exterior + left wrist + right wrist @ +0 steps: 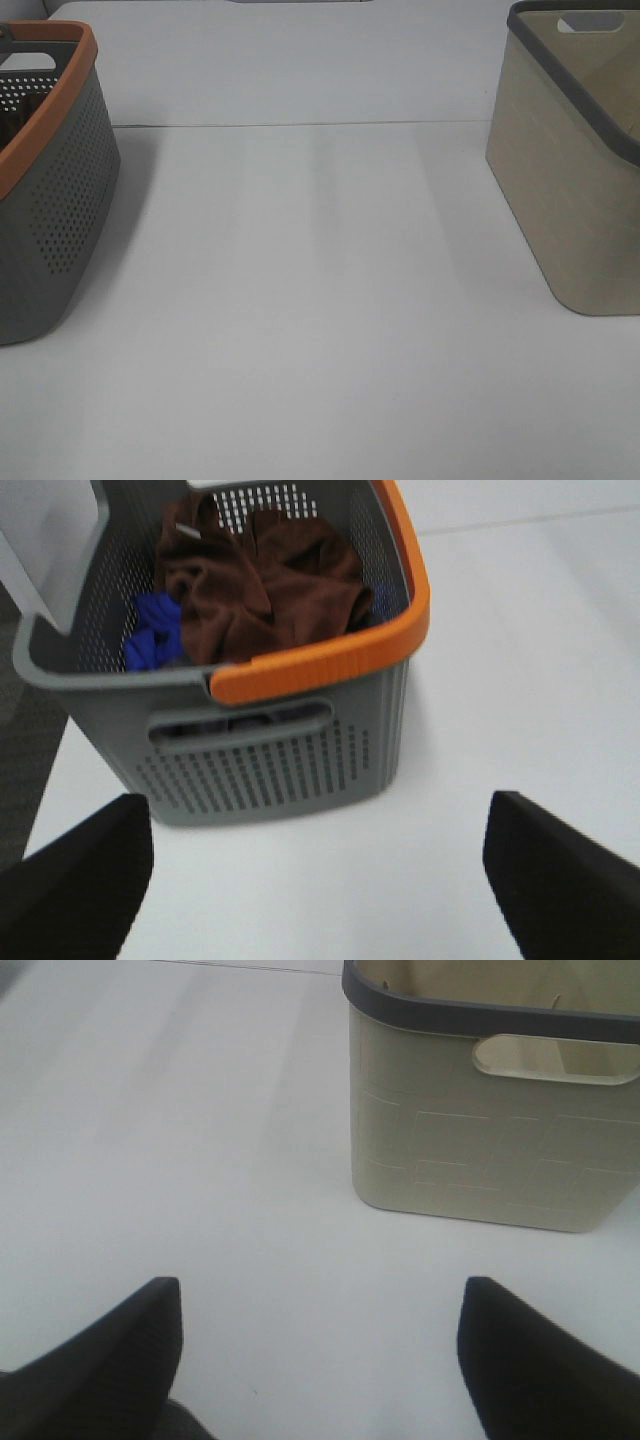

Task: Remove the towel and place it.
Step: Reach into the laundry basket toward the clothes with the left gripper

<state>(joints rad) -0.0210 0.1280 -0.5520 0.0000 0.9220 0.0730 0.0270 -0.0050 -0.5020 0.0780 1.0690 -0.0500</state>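
Sitting on the desk (320,300), high view: grey basket (50,200), beige basket (570,180) well apart from it. Left wrist: towel (260,590) crumpled inside the grey basket beside blue cloth (150,640); left gripper (315,800) spread, empty, outside it. Right wrist: right gripper (320,1285) spread, empty.

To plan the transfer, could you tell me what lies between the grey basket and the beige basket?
Nothing: the exterior high view shows bare white table between the grey basket and the beige basket.

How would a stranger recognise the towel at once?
On the left of the white table stands a grey perforated plastic basket with a partly orange rim. Inside lies a crumpled reddish-brown terry towel; the cloth beside it is blue.
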